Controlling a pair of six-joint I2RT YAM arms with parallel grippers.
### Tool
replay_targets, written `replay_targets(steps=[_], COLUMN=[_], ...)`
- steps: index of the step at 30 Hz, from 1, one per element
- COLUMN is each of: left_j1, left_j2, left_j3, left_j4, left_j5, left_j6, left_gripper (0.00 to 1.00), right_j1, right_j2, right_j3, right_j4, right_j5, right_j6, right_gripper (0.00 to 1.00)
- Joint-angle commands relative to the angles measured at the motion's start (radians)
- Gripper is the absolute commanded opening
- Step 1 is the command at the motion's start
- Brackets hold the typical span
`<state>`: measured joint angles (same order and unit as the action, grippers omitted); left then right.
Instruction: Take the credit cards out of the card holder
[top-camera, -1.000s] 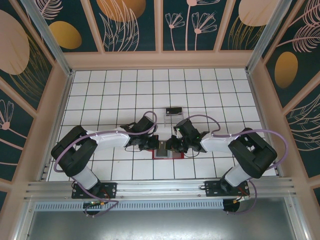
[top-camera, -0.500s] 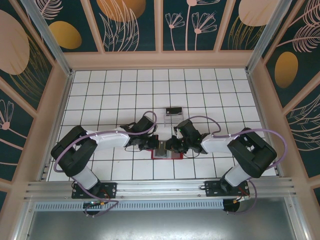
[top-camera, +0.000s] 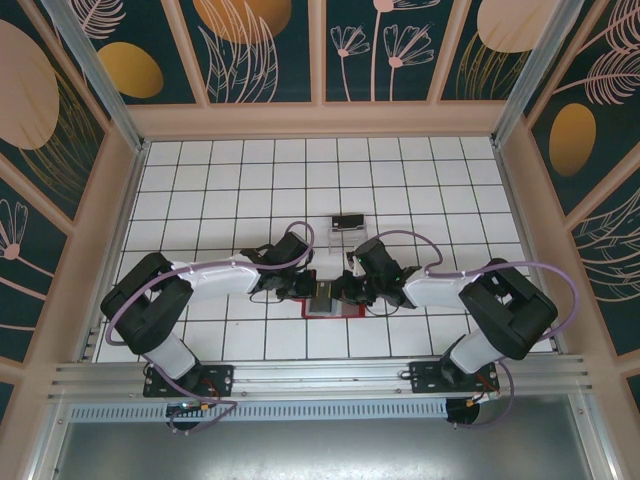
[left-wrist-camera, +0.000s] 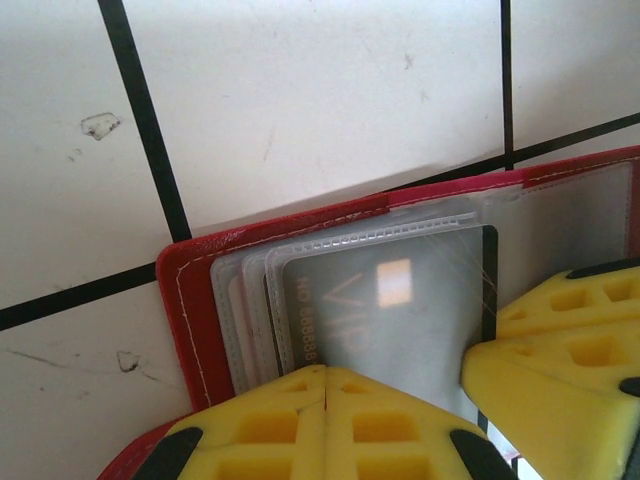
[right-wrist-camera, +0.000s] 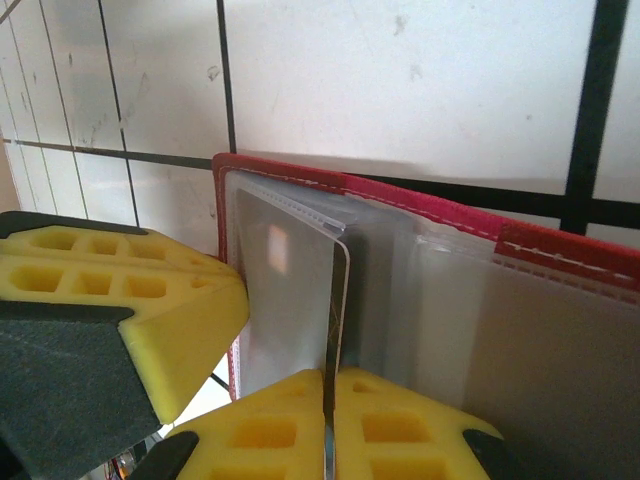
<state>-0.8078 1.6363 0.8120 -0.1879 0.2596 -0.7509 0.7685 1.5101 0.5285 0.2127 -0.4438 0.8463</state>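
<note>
Left fingers (left-wrist-camera: 250, 430) are pressed flat together, their yellow pads meeting in one seam on the near edge of a clear sleeve leaf of the card holder (left-wrist-camera: 188, 300), so the left gripper (left-wrist-camera: 325, 378) pinches that leaf. Right fingers (right-wrist-camera: 400, 430) are closed to a thin gap. A thin card edge with a rounded corner runs straight down into their seam, so the right gripper (right-wrist-camera: 330, 385) appears to be nipping the black card (left-wrist-camera: 420, 330) at its exposed right side; how far the card has left the sleeve cannot be told. In the left wrist view the right gripper's yellow pads sit just right of the left ones, touching the same leaf. The red card holder lies open on the white tiled table (left-wrist-camera: 300, 100), near the middle of the near side, between the two grippers, with several greyish clear sleeves fanned inside its stitched red cover. Through the top sleeve the dark card shows faint gold lettering, "VIP", and along its left edge a number beginning "NO.0888", whose end is hidden behind the left pad. Farther back on the table, well apart, stands a small clear box (top-camera: 348, 221).
</note>
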Motion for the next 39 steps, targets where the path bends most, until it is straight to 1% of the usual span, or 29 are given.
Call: replay_targets(steps=[1, 17, 27, 39], left_j1=[-0.003, -0.004, -0.003, -0.002], left_j2=[0.031, 0.042, 0.03, 0.031], left_j3=[-0.002, -0.011, -0.052, -0.061], left_j4=[-0.106, -0.119, -0.091, -0.082], left_j5=[-0.057, -0.077, -0.082, -0.08], left_j6=[0.027, 0.035, 0.02, 0.018], left_gripper=[0.07, 0.07, 0.07, 0.07], right_j1=[0.012, 0.012, 0.012, 0.006], right_j2=[-0.027, -0.017, -0.011, -0.075], right_j3=[0.024, 0.01, 0.015, -0.027], right_j4=[-0.026, 0.019, 0.025, -0.001], right_j5=[0.014, -0.013, -0.018, 0.005], right_j6=[-0.033, -0.024, -0.017, -0.006], right_gripper=[0.09, 0.16, 0.16, 0.14])
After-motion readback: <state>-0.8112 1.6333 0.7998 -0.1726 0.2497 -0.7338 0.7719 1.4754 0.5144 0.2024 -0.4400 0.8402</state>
